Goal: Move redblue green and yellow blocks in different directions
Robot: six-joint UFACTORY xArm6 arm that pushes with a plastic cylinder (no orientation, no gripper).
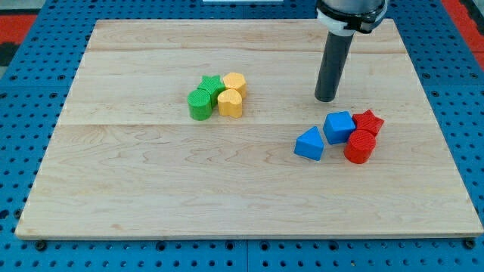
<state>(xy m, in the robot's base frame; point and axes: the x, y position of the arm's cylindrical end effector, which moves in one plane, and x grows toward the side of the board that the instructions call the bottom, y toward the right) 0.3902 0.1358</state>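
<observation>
My tip (326,98) rests on the wooden board (151,181), just above the red and blue cluster at the view's right. That cluster holds a blue cube (339,126), a blue triangular block (308,143), a red star (369,121) and a red cylinder (360,146), all close together. The tip stands a short gap above the blue cube, apart from it. Left of centre is a second tight cluster: a green star (211,85), a green cylinder (200,104), a yellow hexagonal block (235,82) and a yellow heart-shaped block (230,103).
The board lies on a blue perforated table (30,91). Red perforated panels show at the view's top corners (15,19). The arm's body (349,11) enters from the view's top right.
</observation>
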